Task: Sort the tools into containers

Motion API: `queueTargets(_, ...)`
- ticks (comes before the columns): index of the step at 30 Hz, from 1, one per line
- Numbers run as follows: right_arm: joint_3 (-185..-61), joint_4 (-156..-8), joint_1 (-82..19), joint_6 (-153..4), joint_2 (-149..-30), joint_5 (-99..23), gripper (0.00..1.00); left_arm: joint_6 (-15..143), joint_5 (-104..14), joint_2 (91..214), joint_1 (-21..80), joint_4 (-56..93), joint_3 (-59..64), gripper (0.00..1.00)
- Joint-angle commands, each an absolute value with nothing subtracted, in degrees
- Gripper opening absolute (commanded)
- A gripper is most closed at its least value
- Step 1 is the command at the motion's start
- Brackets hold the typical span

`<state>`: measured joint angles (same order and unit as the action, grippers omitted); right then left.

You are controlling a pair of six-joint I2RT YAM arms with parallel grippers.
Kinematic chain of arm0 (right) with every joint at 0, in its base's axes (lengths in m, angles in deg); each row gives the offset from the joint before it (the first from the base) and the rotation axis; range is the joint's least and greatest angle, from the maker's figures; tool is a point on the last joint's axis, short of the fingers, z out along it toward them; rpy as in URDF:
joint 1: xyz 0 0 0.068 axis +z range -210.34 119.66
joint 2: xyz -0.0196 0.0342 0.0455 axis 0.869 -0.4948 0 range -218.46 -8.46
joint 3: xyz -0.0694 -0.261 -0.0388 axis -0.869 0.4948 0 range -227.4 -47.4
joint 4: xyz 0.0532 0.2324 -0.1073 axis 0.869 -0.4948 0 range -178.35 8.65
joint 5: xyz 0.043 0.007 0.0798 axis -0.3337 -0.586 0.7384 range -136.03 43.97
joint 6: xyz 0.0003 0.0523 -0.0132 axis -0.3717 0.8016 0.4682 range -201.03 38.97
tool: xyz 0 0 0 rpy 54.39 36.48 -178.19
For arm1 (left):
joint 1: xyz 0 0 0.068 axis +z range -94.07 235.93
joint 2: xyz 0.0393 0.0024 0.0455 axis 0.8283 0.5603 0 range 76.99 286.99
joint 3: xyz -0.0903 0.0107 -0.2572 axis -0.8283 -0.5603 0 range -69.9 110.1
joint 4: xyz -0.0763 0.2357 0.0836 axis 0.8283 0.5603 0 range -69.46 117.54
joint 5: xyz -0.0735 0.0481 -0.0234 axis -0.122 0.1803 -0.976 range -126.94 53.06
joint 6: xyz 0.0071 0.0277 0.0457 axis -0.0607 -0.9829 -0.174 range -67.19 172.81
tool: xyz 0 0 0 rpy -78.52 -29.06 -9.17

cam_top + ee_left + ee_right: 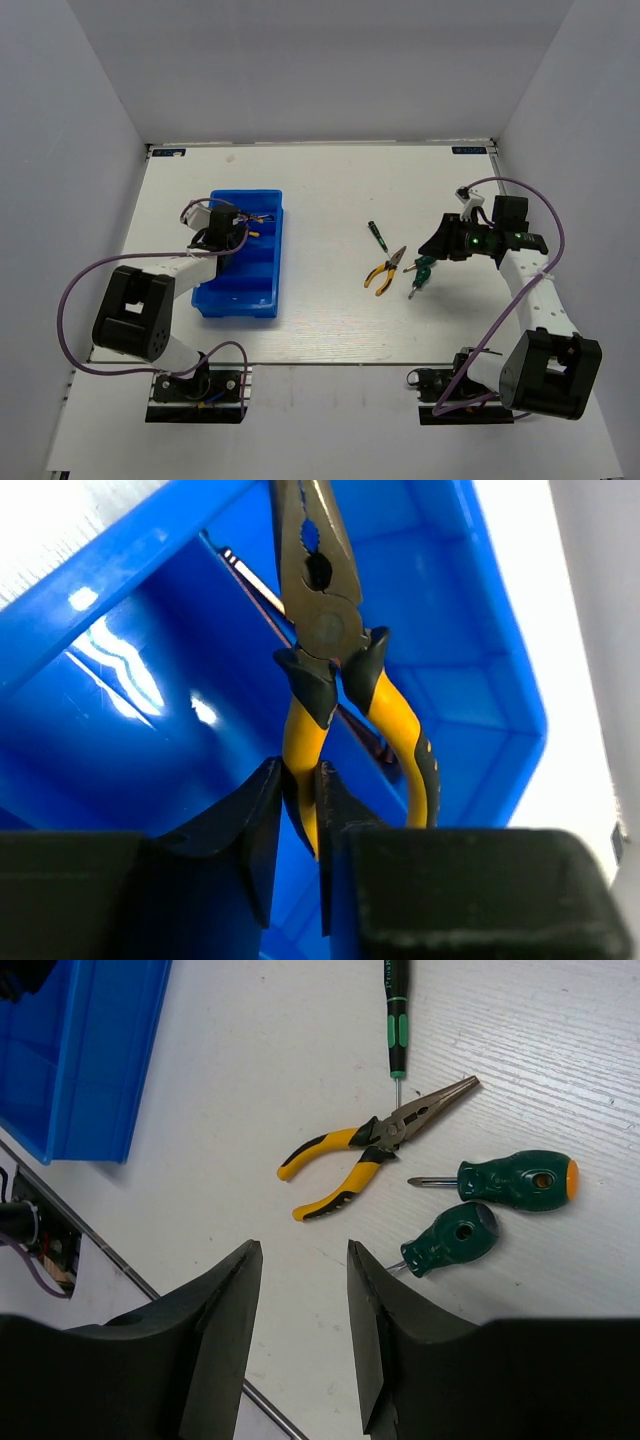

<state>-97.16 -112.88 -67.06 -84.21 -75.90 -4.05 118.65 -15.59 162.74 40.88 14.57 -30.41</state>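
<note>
My left gripper (298,780) is shut on one yellow handle of a pair of pliers (320,620) and holds it inside the blue bin (470,680). A thin dark tool (362,735) lies in the bin behind the pliers. In the top view the left gripper (232,228) is over the bin's far end (262,285). My right gripper (303,1255) is open and empty above the table, near a second pair of yellow pliers (370,1150), a thin green-and-black screwdriver (396,1010) and two stubby green screwdrivers (515,1180) (455,1240).
The loose tools lie in a cluster right of centre (385,272), next to the right gripper (436,250). Purple cables (75,290) loop beside both arms. White walls enclose the table. A metal rail (200,1345) runs along the front edge.
</note>
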Motion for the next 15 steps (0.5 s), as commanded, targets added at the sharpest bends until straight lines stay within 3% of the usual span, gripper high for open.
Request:
queueTargets(1, -97.15, -112.81, -67.55, -84.54, -75.96, -2.08, 0.46, 118.99, -15.76, 162.15, 41.25, 13.60, -28.32, 0.33)
queueTargets(3, -97.23, -112.82, -67.64, -84.46, -76.04, -1.73, 0.46, 118.99, -15.76, 162.15, 41.25, 13.60, -28.85, 0.38)
queueTargets(4, -97.15, -112.90, -67.81, -84.46, -75.96, -1.56, 0.46, 119.51, -15.76, 162.15, 41.25, 13.60, -28.85, 0.46)
queueTargets(7, -97.23, -113.08, -67.90, -84.54, -76.22, -1.21, 0.46, 119.52, -15.76, 161.63, 41.77, 13.60, -28.85, 0.59)
queueTargets(15, -97.32, -113.17, -68.16, -84.54, -75.96, -0.85, 0.46, 118.03, -16.45, 157.94, 41.78, 14.13, -27.72, 0.68)
